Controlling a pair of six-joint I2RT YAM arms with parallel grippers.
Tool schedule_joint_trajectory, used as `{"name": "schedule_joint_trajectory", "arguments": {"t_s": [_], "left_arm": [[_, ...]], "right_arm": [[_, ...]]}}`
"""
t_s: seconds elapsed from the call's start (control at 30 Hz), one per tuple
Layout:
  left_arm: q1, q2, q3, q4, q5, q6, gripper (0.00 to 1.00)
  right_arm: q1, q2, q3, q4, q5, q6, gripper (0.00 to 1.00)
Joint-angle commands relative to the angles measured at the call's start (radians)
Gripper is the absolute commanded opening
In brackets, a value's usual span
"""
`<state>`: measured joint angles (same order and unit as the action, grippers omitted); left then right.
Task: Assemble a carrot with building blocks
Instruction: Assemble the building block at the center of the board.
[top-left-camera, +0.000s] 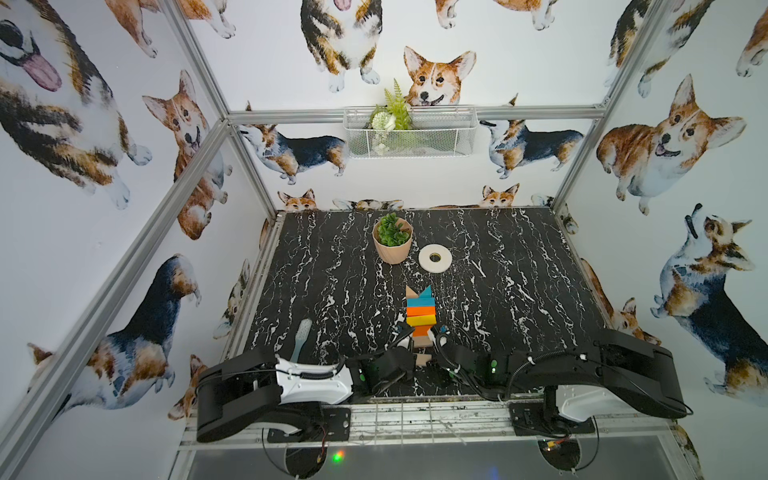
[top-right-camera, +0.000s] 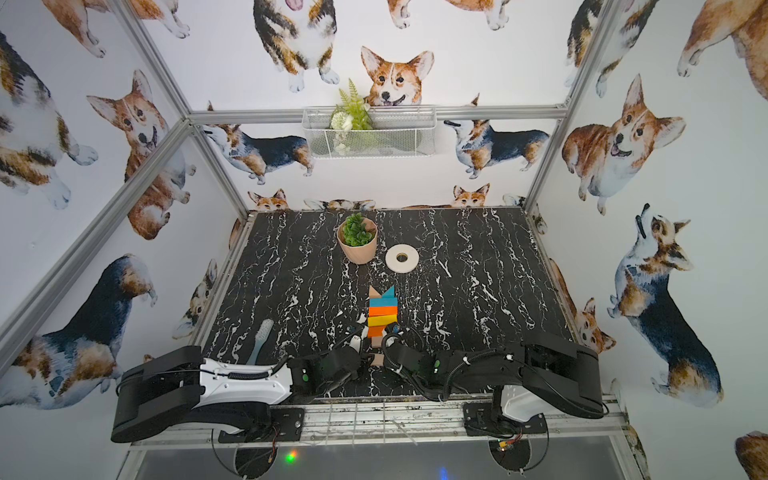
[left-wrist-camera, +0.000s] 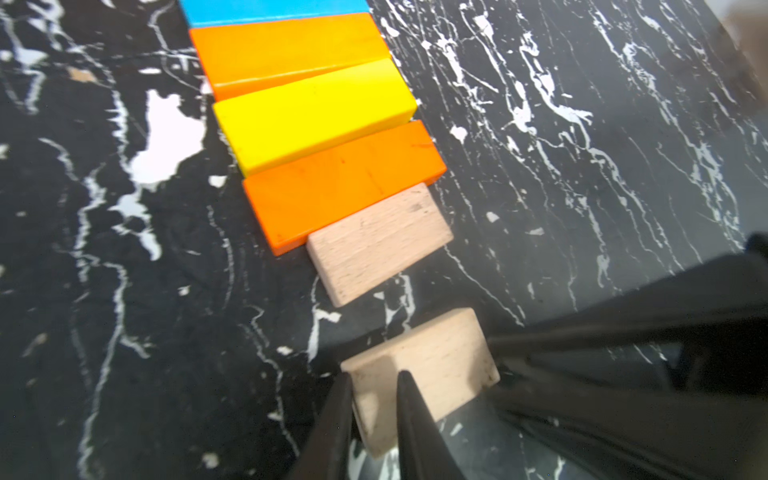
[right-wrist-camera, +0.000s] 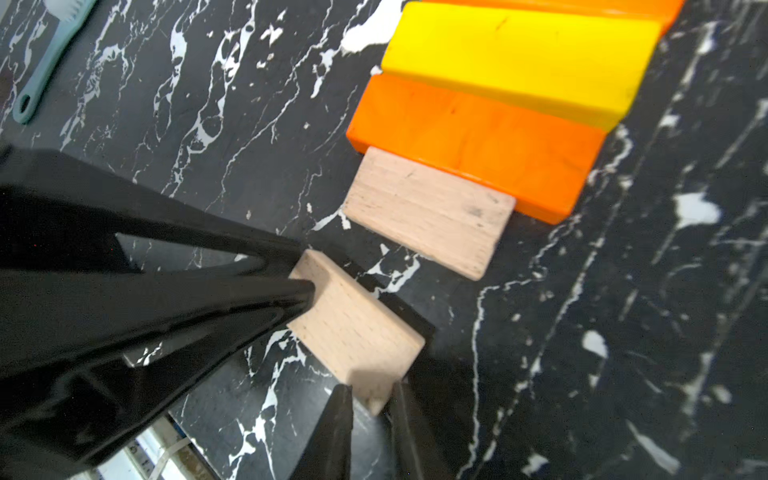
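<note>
Left gripper (left-wrist-camera: 372, 399) and right gripper (right-wrist-camera: 370, 399), jaws narrow, meet at a short plain-wood block (left-wrist-camera: 436, 361) (pinched or merely touched, I can't tell). Just beyond lies the flat multicoloured block carrot (top-left-camera: 419, 311), long axis running away from the robot, triangles toward the potted plant (top-left-camera: 392, 241).

I am seeing the carrot (top-left-camera: 420, 311) from high above in both top views, and closely from either side at my wrists.

Eight blocks (top-left-camera: 420, 320) — one potted plant (top-left-camera: 392, 239), tape roll (top-left-camera: 435, 258), brush (top-left-camera: 302, 338).
</note>
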<state>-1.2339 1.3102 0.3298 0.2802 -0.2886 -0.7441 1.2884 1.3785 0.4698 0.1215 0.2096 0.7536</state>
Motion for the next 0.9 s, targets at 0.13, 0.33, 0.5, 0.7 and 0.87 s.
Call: {"name": "schedule_joint_trajectory", "arguments": {"t_s": [0.13,0.33,0.5,0.7,0.87], "left_arm": [[-0.003,0.009,0.016,0.011,0.003,-0.004,0.22],[-0.007,0.009,0.017,0.006,-0.003,-0.002,0.21],[-0.007,-0.016,0.011,-0.012,-0.012,-0.002,0.21],[-0.009,-0.041,0.003,-0.029,-0.009,-0.006,0.22],[-0.038,-0.056,-0.007,-0.044,-0.028,-0.024,0.22]], "right_arm": [[-0.017,-0.01,0.0,-0.005,0.024,-0.008,0.23],[-0.023,0.016,0.013,-0.009,0.021,-0.011,0.23],[-0.022,-0.022,0.008,-0.048,0.033,-0.005,0.24],[-0.022,-0.037,-0.009,-0.062,0.032,0.012,0.24],[-0.021,-0.026,-0.008,-0.059,0.008,0.032,0.26]]}}
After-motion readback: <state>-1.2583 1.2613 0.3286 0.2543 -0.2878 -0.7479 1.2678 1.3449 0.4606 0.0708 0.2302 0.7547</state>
